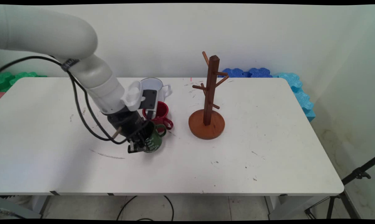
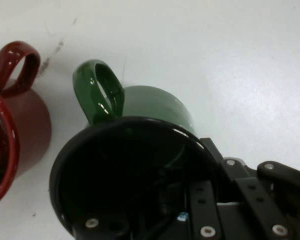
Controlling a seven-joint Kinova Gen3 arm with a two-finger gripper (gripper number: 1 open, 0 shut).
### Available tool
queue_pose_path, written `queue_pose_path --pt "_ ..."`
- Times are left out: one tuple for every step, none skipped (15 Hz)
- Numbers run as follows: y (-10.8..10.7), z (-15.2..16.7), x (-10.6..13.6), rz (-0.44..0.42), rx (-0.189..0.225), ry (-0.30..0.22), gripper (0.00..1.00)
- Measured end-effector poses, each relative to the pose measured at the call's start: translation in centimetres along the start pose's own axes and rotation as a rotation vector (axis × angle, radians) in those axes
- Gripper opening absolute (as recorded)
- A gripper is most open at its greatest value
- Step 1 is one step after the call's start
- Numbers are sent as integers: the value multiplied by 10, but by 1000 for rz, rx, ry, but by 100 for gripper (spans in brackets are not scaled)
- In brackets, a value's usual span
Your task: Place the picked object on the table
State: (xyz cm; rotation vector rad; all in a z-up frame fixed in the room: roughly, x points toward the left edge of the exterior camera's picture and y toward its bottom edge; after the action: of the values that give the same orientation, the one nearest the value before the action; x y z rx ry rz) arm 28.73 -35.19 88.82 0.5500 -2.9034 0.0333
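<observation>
1. While the gripper (image 1: 137, 146) reaches low over the table (image 1: 268, 149), one finger sits inside the green mug (image 2: 155, 107), one outside; firmness of grip unclear.
2. Just beyond stands a red mug (image 1: 161, 113).
3. Farther off, a white mug (image 1: 153, 84) and wooden mug tree (image 1: 210, 102).

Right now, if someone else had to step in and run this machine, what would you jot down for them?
Gripper: down at the green mug, one finger inside its rim, one outside; whether it is clamped can't be seen.
Green mug: upright on the table, handle towards the red mug just behind it.
White mug: behind the red one.
Wooden mug tree: right of the mugs, pegs bare.
No mug hangs on the tree.
</observation>
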Motion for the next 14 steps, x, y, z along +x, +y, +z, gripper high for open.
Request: queue_pose_path --pt "0 4 3 -2 0 -6 0" --pt "0 7 6 -5 0 -11 0" --pt "0 10 8 -8 -1 -14 0" --pt "0 13 10 -11 -1 -17 0" --pt "0 15 12 -14 -2 -18 0" --pt "0 18 14 -16 -2 -19 0" --pt "0 21 16 -18 -3 -20 0" --pt "0 23 18 -20 -3 -21 0" --pt "0 25 19 -22 -3 -21 0" --pt "-1 27 20 -24 -3 -22 0" --pt "-1 29 21 -25 -3 -23 0" --pt "-1 31 22 -27 -4 -23 0" --pt "-1 32 23 -28 -4 -24 0" --pt "-2 34 24 -30 -4 -24 100"
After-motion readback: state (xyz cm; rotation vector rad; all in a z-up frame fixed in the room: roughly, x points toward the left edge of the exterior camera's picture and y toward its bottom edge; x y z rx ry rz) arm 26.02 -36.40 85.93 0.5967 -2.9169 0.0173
